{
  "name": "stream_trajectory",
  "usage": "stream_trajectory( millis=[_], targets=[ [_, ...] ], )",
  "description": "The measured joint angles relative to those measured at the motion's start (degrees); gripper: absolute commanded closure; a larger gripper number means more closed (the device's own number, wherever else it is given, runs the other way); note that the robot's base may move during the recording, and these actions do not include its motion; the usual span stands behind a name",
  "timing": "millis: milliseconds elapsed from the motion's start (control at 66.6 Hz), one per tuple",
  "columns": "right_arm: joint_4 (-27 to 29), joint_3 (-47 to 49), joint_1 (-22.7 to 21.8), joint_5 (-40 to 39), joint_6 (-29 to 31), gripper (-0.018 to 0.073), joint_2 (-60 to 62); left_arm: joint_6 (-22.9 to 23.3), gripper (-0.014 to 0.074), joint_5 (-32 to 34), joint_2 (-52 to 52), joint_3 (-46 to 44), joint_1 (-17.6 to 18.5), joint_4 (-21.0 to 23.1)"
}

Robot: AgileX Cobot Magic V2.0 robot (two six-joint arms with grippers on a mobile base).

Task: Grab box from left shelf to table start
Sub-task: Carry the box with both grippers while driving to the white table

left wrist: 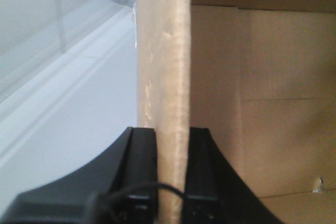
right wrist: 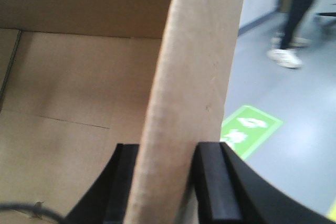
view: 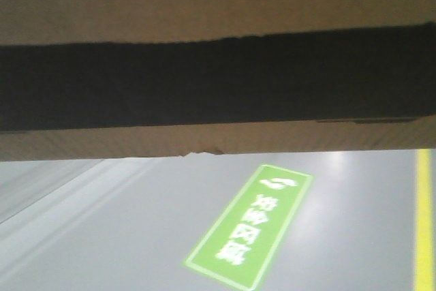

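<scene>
Front view downward, wrist views close, box [view: 204,5] shared

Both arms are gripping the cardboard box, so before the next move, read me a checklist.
1. Left tool clamped on a box wall: ok.
2. Right tool clamped on a box wall: ok.
3. Box interior empty where visible: ok.
4. Table location: cannot tell, not in any view.
5. Surroundings free of people: not ok, a person stands beyond the right-hand wall.
</scene>
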State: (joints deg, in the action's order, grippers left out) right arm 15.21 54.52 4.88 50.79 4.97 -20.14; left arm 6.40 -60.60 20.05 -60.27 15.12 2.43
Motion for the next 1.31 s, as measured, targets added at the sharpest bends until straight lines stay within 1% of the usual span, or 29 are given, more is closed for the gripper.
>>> stream_trajectory(
  millis=[1307],
  targets=[
    [0.00,0.00,0.00,0.00,0.00,0.0503,0.00,0.00,0.0696,0.00,0.00,0.00,0.00,0.00]
  ],
)
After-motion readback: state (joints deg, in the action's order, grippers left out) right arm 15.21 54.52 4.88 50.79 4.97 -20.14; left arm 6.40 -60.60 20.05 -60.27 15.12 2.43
